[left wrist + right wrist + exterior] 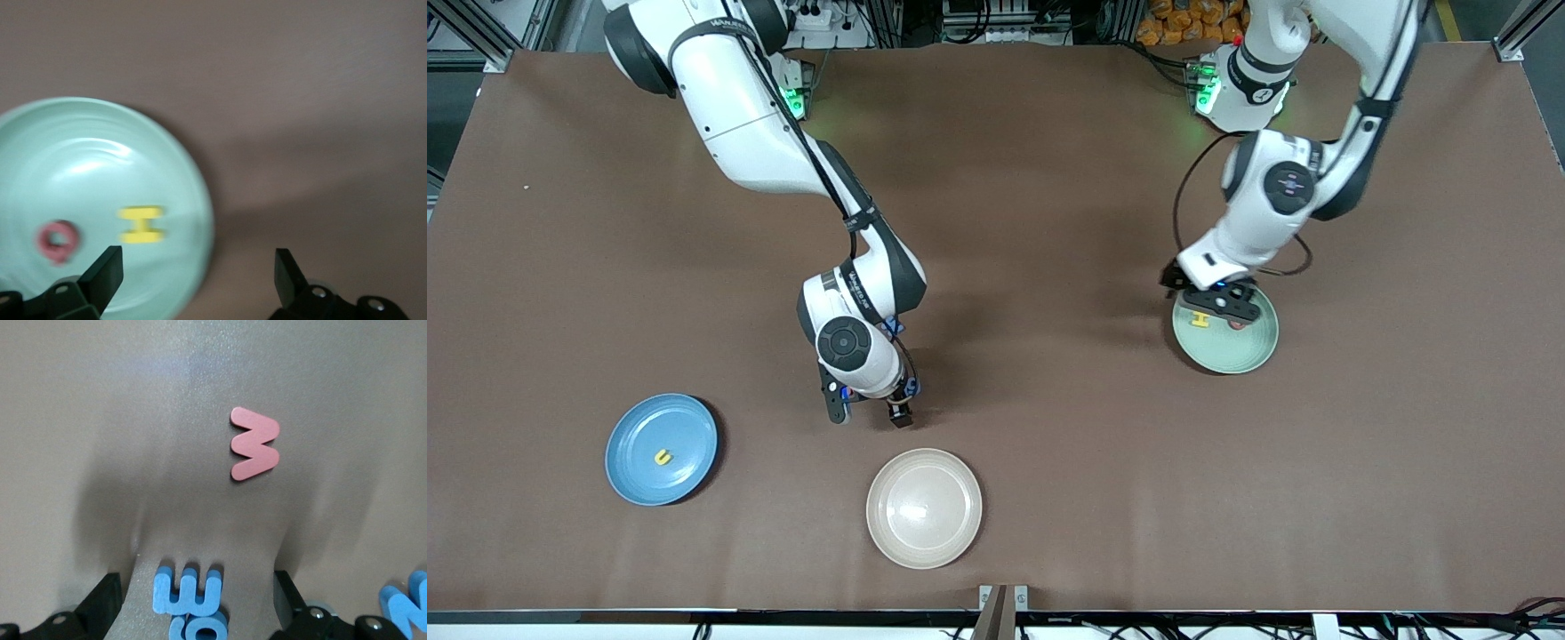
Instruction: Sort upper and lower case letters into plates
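Right wrist view gave the key relation: the right gripper (197,600) was held low over the table, jaws spread wide and empty, with a blue W (189,590) lying flat between the fingertips. A second blue letter (198,628) was pressed against the W, and a red W (253,444) lay flat on the bare table, apart from both — its long axis was turned roughly crosswise to the jaw opening. The blue W was judged the likelier next pick.

The left gripper (193,273) was seen open and empty over the rim of the green plate (1249,351), where a yellow H (141,225) and a red letter (59,241) rested. A yellow u (663,457) sat in the blue plate (631,436).
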Robot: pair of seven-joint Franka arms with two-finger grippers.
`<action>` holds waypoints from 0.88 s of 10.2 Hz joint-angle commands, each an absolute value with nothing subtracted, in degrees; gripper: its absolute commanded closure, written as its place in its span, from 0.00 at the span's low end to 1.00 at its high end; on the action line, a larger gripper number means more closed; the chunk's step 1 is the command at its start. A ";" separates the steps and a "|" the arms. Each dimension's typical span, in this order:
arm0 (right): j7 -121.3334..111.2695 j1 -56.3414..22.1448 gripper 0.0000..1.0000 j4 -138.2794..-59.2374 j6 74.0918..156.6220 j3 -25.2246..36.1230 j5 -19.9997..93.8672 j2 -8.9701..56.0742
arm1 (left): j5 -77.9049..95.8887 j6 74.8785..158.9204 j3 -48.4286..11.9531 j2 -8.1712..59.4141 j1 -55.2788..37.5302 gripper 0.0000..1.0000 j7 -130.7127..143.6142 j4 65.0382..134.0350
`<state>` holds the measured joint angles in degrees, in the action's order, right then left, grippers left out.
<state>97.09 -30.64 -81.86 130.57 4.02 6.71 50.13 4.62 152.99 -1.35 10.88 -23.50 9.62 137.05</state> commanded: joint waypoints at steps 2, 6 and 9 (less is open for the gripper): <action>96.77 -29.62 1.00 -84.29 131.49 2.99 5.71 48.60 | 5.98 153.46 -8.07 15.37 -25.74 0.00 33.08 129.57; 97.12 -29.44 1.00 -84.11 131.31 2.99 5.45 47.82 | 5.98 153.46 -9.05 19.33 -28.21 0.00 42.19 123.15; 94.23 -24.72 1.00 -84.02 130.61 3.43 3.87 42.90 | 5.98 153.46 -9.40 23.89 -31.54 0.00 51.03 114.64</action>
<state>96.57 -28.23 -82.06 131.20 4.36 4.87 47.21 4.75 153.24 -9.37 20.53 -29.46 46.98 120.17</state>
